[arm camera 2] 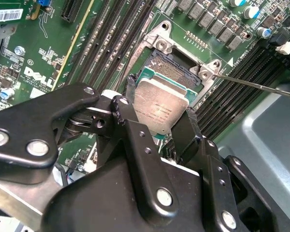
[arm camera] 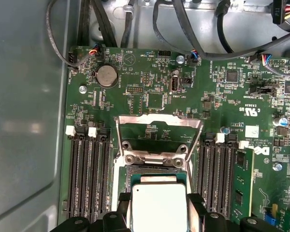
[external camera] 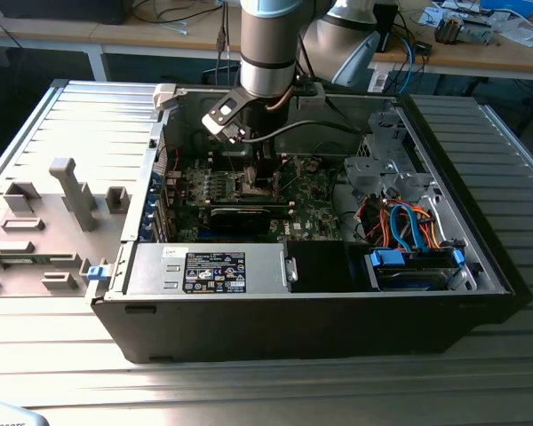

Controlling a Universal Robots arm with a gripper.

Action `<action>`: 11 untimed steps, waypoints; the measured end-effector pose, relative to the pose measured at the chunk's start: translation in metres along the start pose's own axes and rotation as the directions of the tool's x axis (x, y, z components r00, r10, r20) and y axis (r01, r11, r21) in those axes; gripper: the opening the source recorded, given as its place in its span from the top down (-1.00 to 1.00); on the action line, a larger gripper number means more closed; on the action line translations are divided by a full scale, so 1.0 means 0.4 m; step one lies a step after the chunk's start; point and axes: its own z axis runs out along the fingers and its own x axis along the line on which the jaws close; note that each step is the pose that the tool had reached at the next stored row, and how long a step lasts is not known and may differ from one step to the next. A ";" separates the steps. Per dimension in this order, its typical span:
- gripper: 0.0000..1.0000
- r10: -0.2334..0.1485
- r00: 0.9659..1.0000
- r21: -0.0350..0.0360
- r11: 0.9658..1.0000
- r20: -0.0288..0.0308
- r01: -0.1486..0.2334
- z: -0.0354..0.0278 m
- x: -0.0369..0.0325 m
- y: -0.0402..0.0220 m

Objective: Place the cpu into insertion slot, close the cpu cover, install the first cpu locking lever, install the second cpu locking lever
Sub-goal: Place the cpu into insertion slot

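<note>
Gripper (arm camera 2: 160,112) is clamped on the cpu (arm camera 2: 163,104). The two black fingers (arm camera 2: 191,130) pinch opposite edges of the chip, so the gap between them is one chip wide and nothing else is in it. In the exterior view I have the arm (external camera: 268,44) reaching straight down into the open computer case (external camera: 293,311), over the middle of the motherboard (arm camera: 150,96). What matters here is chip against insertion slot (arm camera 2: 173,60). The slot's dark pin field shows just past the chip's leading edge, so I read the cpu as sitting over the near part of the slot, not yet centred in it. I can't tell whether it's hovering or already touching. The chip is square, so there's no long axis to line up. In the first wrist view the cpu (arm camera: 159,208) has its edges roughly parallel to the slot frame. In the second wrist view it looks slightly tilted, leading edge lower, but that may be camera angle. The cpu cover (arm camera: 159,119) is swung up and open on the far side of the slot, a thin bright metal frame with the board visible through its square window. One locking lever (arm camera 2: 253,83), a thin steel rod, sticks out free to the side and isn't hooked down. Chip top is matte silver-grey metal on a green substrate with a thin exposed rim. Black memory slots (arm camera: 87,174) flank the slot on both sides.
</note>
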 end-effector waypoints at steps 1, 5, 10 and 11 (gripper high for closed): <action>-0.09 0.000 1.000 0.000 1.000 0.000 0.000 0.001 0.000 0.000; -0.09 0.002 1.000 0.000 1.000 0.000 -0.002 0.008 0.000 0.000; -0.09 0.094 0.996 0.001 0.996 0.003 -0.094 0.028 0.001 -0.008; -0.09 0.095 0.996 0.001 0.996 0.004 -0.095 0.029 0.001 -0.008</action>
